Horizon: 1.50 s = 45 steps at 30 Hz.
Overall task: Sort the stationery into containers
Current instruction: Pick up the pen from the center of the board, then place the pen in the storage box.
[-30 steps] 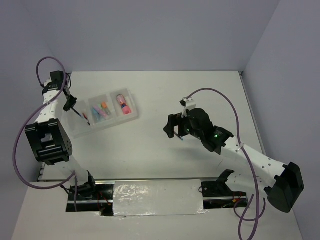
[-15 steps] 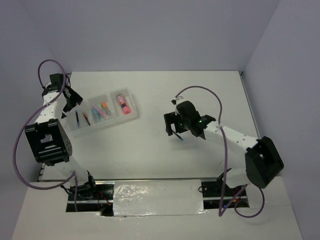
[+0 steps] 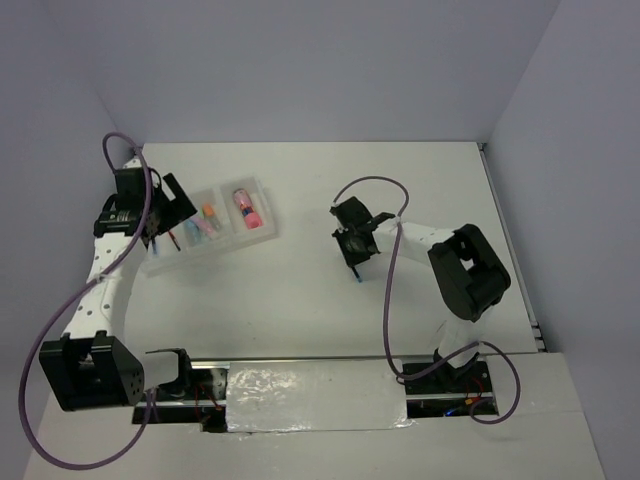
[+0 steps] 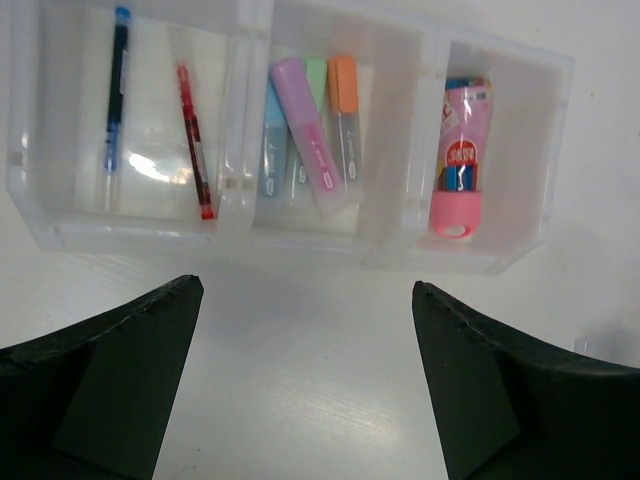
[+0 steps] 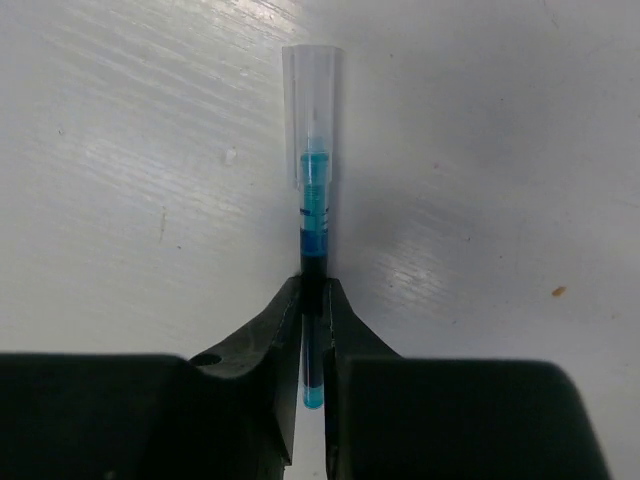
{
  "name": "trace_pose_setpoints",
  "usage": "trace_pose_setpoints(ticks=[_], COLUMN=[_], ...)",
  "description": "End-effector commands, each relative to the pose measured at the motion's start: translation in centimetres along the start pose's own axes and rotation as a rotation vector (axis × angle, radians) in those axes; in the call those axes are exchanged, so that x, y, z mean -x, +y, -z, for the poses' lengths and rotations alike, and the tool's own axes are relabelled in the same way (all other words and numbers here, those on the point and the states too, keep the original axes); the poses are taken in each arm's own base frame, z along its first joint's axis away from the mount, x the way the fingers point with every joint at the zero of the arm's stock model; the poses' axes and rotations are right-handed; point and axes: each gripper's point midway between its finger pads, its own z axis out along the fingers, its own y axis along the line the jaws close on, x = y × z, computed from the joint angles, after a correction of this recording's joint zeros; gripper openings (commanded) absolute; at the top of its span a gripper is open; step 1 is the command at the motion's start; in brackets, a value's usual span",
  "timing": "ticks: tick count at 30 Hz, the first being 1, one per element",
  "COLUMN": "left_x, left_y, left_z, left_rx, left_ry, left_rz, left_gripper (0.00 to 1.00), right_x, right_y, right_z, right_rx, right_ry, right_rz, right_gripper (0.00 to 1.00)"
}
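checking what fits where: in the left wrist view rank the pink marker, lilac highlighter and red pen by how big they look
1. pink marker, bulkiest
2. lilac highlighter, about as long but slimmer
3. red pen, similar length, thinnest

A white table (image 3: 330, 190) fills the middle of the top view, its surface matte with faint streaks. A pale lilac-grey back wall (image 3: 300, 70) rises at 12 o'clock, and a side wall (image 3: 570, 150) of the same colour closes in at 3 o'clock. At 6 o'clock a crinkled silver foil strip (image 3: 315, 395) lies across the near edge, with a dark rail (image 3: 420, 405) showing past its ends. In the right wrist view, a tiny brown speck (image 5: 558, 292) sits on the tabletop at about 4 o'clock.
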Motion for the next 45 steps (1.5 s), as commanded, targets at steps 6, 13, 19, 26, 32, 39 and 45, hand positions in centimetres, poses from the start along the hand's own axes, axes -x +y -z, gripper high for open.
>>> trace_pose_setpoints(ticks=[6,13,19,26,32,39,45], left_x=[-7.5,-11.1,-10.8,-11.8,-10.9,-1.5,4.1], left_y=[-11.7,-19.6,-20.2,-20.2,-19.8,-6.8,4.2], left_z=[5.8,12.3,13.0,11.6,11.3,2.9,-1.7], left_rx=[-0.682,-1.133,-1.202,-1.186,-1.128,-0.265,0.268], left_ry=[0.176,0.222,0.195,0.233,0.199,-0.007,-0.028], left_rz=[-0.062,-0.047,-0.006,0.002,-0.018,0.065,0.117], left_gripper=[0.99,0.99,0.99,0.73,0.11,0.00,0.03], right_x=[3.5,7.6,8.3,8.6,9.5,7.1,5.2], right_y=[8.5,16.6,18.2,19.2,18.2,9.7,6.4], right_z=[6.6,19.7,23.5,24.9,23.0,15.3,13.6], right_rx=[0.514,1.182,1.312,1.347,1.310,0.972,0.689], right_ry=[-0.252,-0.522,-0.537,-0.535,-0.530,-0.494,-0.483], right_rz=[-0.092,-0.132,-0.151,-0.123,-0.173,-0.404,-0.381], right_gripper=[0.04,0.04,0.06,0.08,0.51,0.92,0.93])
